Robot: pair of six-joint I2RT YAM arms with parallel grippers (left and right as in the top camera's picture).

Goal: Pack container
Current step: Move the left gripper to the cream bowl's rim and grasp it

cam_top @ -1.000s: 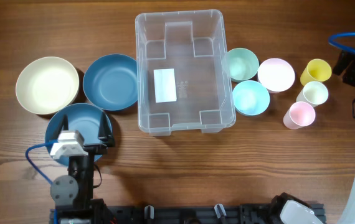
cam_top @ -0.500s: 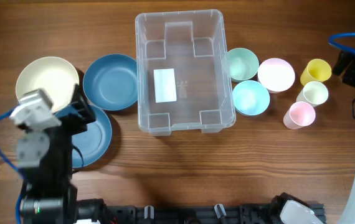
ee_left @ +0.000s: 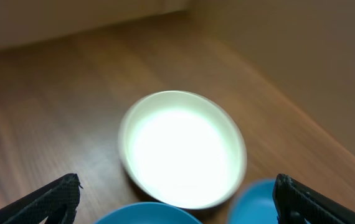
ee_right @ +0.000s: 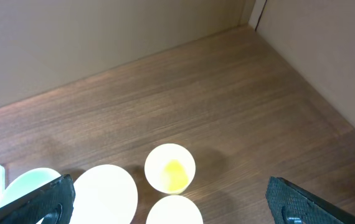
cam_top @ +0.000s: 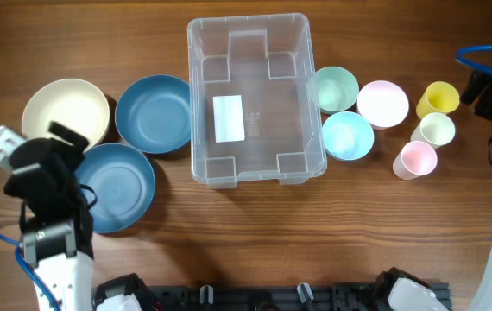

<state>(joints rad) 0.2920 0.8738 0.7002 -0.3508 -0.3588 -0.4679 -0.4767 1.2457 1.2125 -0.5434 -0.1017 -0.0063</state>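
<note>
Currently the left end effector [ee_left: 176,186] faces the cream bowl [ee_left: 182,149], fingers apart; right end effector [ee_right: 168,183] likewise spread.

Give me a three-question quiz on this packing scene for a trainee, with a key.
1. True or false: dishes are already packed in the large clear plastic rectangular container.
2. Where does the cream round bowl lie? A. on the left arm's side of the container. B. on the right arm's side. C. inside it.
3. Fill in: the left gripper and the right gripper are both ____.
Key: 1 false; 2 A; 3 open.
</note>
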